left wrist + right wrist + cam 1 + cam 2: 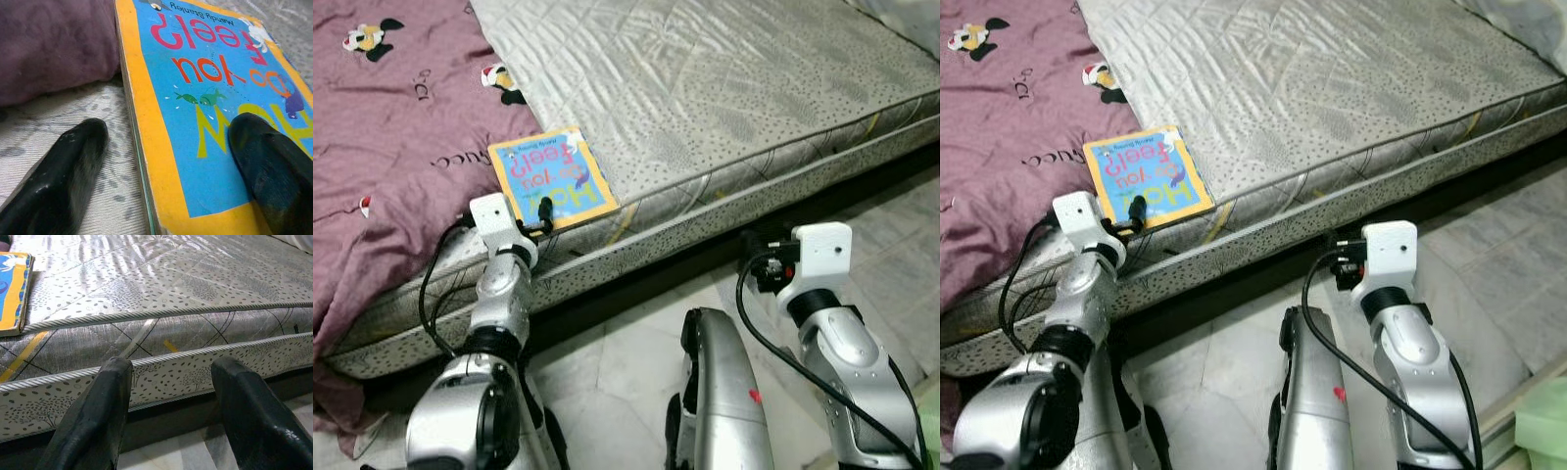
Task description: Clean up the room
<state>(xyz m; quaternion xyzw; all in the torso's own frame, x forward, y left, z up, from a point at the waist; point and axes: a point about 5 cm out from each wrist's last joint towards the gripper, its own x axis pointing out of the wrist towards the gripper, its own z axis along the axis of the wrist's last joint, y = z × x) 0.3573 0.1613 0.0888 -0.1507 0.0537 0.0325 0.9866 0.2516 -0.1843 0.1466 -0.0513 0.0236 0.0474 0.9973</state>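
Left eye view. I saw the book [553, 180], blue cover with a yellow border, lying flat near the edge of the grey patterned mattress [724, 108], at about 11 o'clock from the frame centre. A maroon blanket [391, 147] covered the bed at 9 to 10 o'clock, touching the book's far side edge. My left gripper [540, 217] sat at the book's near edge, one black finger resting on the cover. My right gripper [759, 262] hung at 3 o'clock, off the mattress, above the pale tiled floor [626, 362].

Right eye view. I saw the same layout; a pale green object [1540, 416] showed at 4 o'clock on the floor, too cropped to identify.

Left wrist view. My left gripper's fingers stood spread apart: one fingertip [266, 161] lay on the book's cover, the other [73, 161] on the mattress fabric just beside the book's open edge. The book was not clamped.

Right wrist view. My right gripper [171, 396] was spread wide with nothing between its fingers, facing the mattress side wall; the book's corner [12, 289] lay on top at 10 o'clock.
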